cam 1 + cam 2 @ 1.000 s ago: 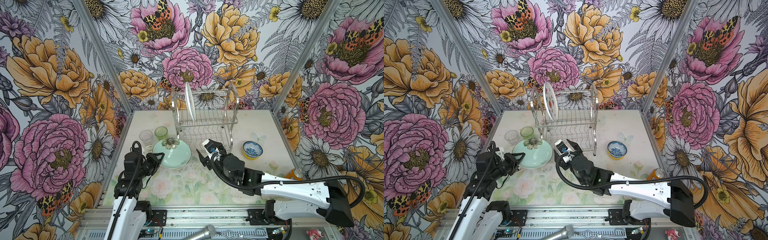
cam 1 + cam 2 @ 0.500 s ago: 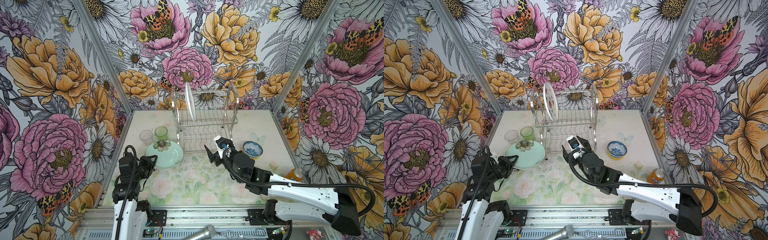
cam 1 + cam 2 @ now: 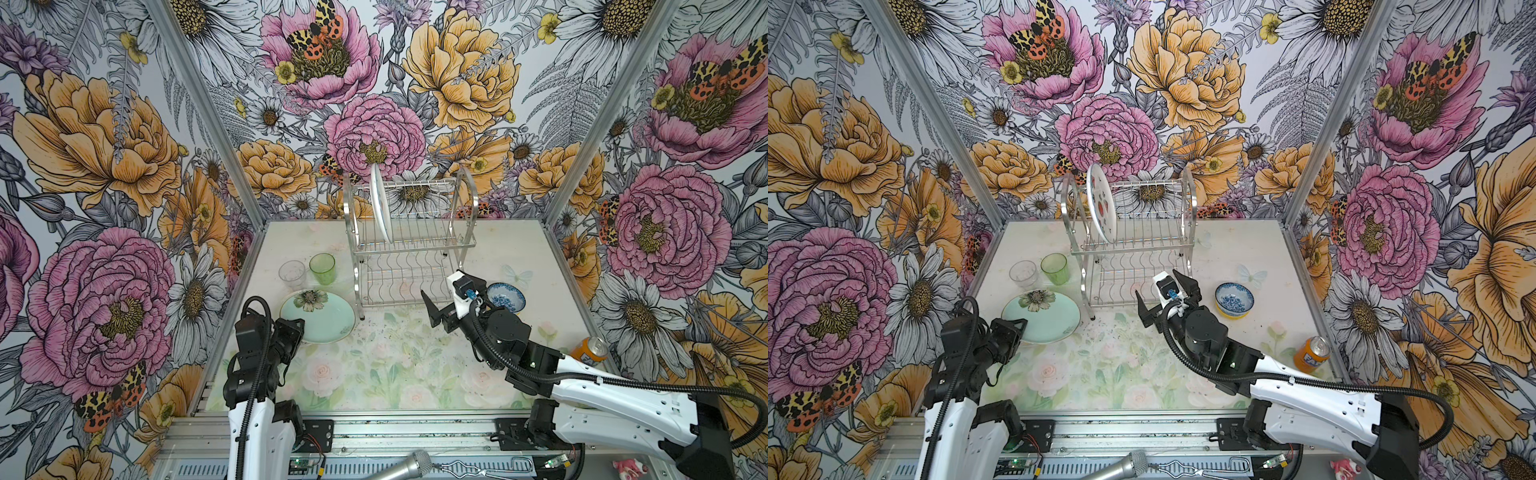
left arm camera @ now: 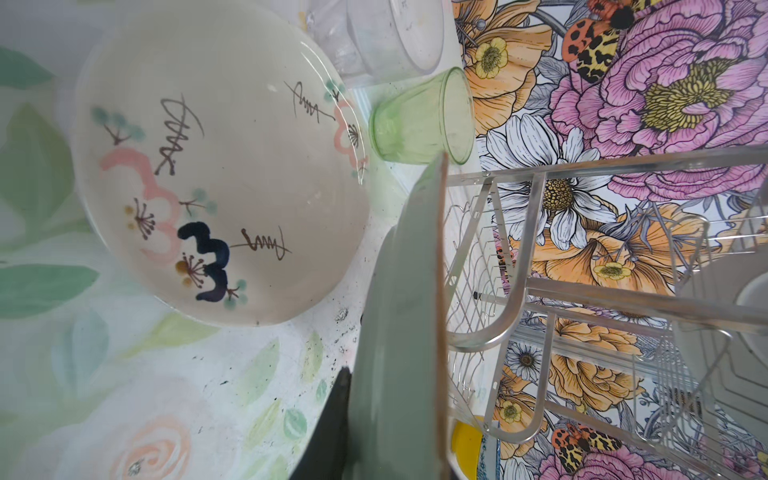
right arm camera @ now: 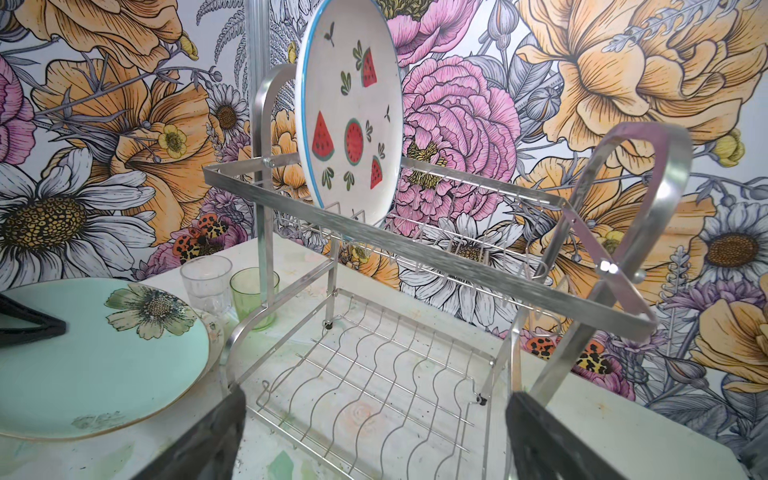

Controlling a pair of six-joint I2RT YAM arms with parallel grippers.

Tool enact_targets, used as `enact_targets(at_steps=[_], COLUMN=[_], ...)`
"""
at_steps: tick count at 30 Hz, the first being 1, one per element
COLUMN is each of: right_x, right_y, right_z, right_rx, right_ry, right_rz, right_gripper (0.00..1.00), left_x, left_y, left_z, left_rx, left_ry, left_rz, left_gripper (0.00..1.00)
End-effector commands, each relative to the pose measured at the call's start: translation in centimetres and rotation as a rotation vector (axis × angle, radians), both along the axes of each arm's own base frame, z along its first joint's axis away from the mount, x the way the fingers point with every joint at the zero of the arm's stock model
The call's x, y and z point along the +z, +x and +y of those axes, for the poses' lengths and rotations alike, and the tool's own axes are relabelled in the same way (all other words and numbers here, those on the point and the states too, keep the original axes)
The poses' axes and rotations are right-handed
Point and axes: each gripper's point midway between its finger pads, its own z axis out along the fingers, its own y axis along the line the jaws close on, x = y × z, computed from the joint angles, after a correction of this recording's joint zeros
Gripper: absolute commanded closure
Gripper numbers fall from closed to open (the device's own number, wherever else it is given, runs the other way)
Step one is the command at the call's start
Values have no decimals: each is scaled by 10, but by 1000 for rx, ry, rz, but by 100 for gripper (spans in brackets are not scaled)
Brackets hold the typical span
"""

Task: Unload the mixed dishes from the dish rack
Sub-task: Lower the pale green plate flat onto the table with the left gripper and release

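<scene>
Dish rack (image 3: 415,246) unloading looks nearly done: only the watermelon plate (image 5: 349,120) stands upright in the upper tier, and the lower tier is bare. On the table (image 3: 395,374) left of the rack sit the clear glass (image 3: 292,274) and green tumbler (image 3: 322,268); the blue-and-white bowl (image 3: 1234,299) sits to its right (the rim beneath looks like the yellow bowl (image 3: 1236,316)). The left gripper (image 3: 296,329) pinches the pale green plate (image 3: 320,318) by its near rim, over the cream plate (image 4: 216,166), not yet released. The right gripper (image 3: 1166,298) faces the rack, jaws wide and empty.
</scene>
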Motion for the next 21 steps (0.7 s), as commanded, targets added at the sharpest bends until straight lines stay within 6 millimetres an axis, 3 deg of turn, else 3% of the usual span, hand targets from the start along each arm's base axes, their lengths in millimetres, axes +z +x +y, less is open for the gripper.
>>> enact_targets(at_steps=[1, 21], right_x=[5, -5], right_y=[4, 11], right_z=[-11, -21], right_rx=[-43, -40], right_ry=[25, 9], right_rz=[-11, -2], right_gripper=[1, 1], left_x=[28, 4], left_y=[12, 14], left_z=[11, 43], left_rx=[25, 122], left_ry=[60, 204], left_rz=[-112, -38], left_gripper=[99, 99])
